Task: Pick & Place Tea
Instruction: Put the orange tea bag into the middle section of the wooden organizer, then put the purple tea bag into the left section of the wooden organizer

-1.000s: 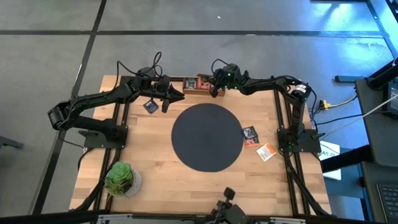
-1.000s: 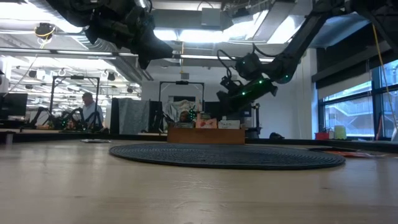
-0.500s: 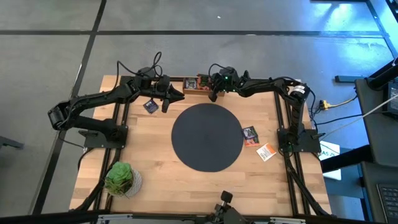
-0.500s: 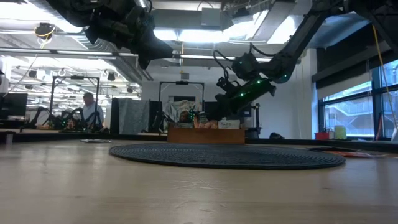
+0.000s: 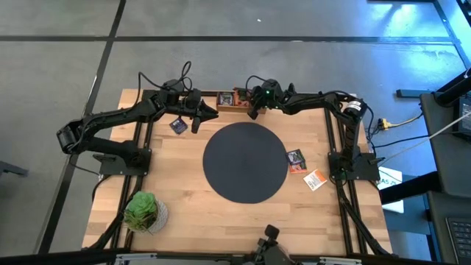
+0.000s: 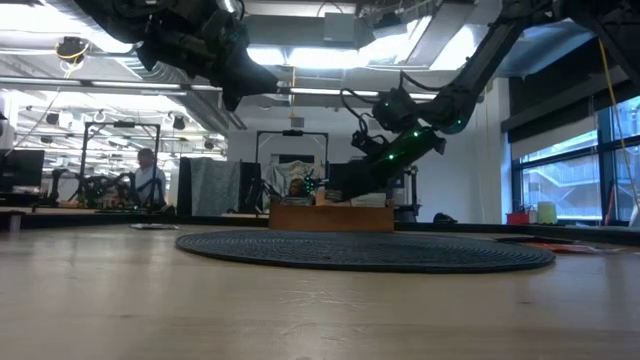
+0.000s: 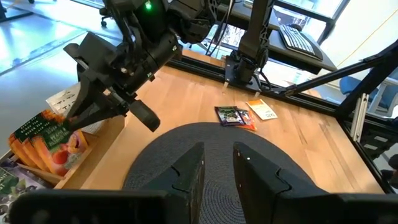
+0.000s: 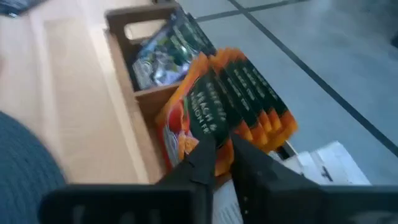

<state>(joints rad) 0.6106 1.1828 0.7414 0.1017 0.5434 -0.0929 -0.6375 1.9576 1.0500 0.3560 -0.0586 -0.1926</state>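
Right gripper (image 8: 214, 155), fingers slightly apart, at orange tea packets (image 8: 239, 102) in wooden box (image 5: 228, 103); left gripper (image 7: 217, 163) parted, empty, above the counter.

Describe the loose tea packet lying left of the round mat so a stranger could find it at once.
Start at the black round mat in the middle of the wooden table. Go to its upper-left, below the left gripper: there lies a small dark purple packet, alone on bare wood. The other loose packets lie right of the mat, one of them orange and white.

Black round mat (image 5: 245, 162) mid-table, green leafy plant (image 5: 141, 210) at a near corner.
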